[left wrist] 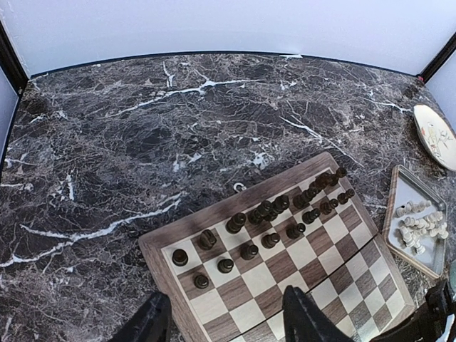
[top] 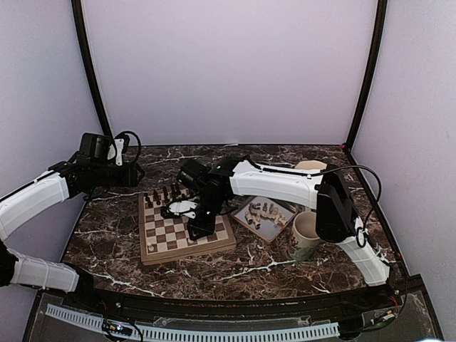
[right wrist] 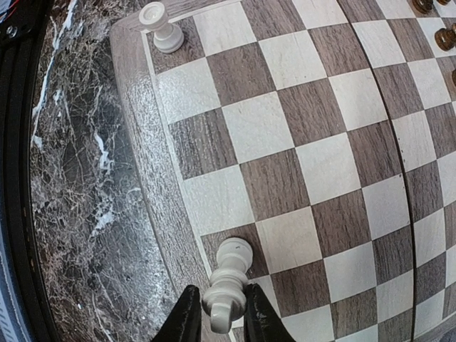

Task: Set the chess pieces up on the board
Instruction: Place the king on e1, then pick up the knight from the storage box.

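The right fingers [right wrist: 187, 320] pinch a white chess piece [right wrist: 228, 281], upright on an edge row of the board [right wrist: 320, 178]. The left fingers [left wrist: 306, 317] stand parted, holding nothing.

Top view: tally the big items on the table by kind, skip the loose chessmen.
Chessboard: 1
Metal tray: 1
Mug: 1
Plate: 1
Total: 4
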`<state>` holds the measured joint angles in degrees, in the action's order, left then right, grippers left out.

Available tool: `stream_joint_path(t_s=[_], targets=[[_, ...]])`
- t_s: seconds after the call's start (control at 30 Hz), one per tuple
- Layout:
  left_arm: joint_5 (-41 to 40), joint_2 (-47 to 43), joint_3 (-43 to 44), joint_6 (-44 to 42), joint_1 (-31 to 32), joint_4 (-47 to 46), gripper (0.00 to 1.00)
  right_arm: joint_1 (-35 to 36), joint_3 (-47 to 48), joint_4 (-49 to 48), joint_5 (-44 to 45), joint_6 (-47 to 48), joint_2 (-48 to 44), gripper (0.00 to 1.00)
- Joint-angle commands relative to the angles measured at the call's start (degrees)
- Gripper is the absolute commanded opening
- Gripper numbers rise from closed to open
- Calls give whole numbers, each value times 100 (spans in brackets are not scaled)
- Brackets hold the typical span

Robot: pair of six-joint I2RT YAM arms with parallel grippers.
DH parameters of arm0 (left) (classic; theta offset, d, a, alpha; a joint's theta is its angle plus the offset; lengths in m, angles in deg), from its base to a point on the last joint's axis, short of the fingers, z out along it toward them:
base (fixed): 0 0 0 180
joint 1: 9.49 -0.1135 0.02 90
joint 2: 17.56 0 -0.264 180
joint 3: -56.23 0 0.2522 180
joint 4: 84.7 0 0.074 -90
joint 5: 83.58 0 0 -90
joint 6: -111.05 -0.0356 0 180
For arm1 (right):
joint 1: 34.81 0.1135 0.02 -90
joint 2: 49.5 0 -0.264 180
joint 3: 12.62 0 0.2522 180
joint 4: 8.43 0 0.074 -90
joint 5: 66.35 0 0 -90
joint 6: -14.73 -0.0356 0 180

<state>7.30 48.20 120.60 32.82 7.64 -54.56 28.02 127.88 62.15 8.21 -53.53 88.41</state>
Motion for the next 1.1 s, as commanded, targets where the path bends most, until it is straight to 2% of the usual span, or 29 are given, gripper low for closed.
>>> stream_joint_path(t_s=[0.0,0.33,0.53,0.7,0.83,1.07], targets=[[86,-72,-73,-22,-36,-81,55,35,88,-65,44,-60,74,24],[146,-47,-92,-23,-32,-90,55,36,49,-42,-16,-37,-56,30],[724,103,49,-134,-32,-46,54,-82,-710,-62,-5,128,-778,33],[1906,447,382,-319,54,73,45,-581,-1896,-511,-199,126,-1819,35],[1749,739,717,-414,571,172,44,-1144,-2669,-742,-210,160,-2480,35],[1641,1725,1391,-387,1403,79,44,-2324,-3695,-1164,325,72,-3110,27]])
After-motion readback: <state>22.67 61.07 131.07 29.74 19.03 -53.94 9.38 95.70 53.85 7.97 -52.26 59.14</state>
